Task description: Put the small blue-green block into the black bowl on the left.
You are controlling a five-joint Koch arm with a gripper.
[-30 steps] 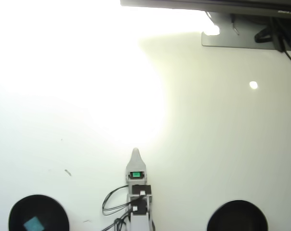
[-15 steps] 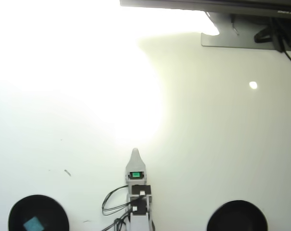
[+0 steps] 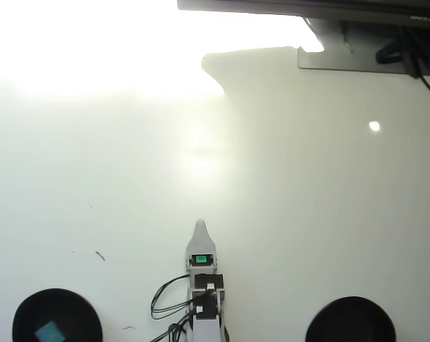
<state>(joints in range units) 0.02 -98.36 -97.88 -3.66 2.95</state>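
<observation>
In the overhead view the small blue-green block (image 3: 49,332) lies flat inside the black bowl (image 3: 76,306) at the bottom left corner. My gripper (image 3: 199,225) points up the picture from the bottom centre, well to the right of that bowl and nothing near its tip. Only one pale pointed tip shows, so its jaws lie one over the other and I cannot tell whether it is open or shut. A bright green label sits on the arm behind the tip.
A second black bowl (image 3: 351,319) sits at the bottom right, with nothing visible in it. Black cables (image 3: 165,303) loop left of the arm. A dark monitor edge and grey stand (image 3: 357,57) occupy the top right. Glare washes out the top left.
The glare over the table's left and middle has faded, so more surface shows. Arm, block and bowls have not moved.
</observation>
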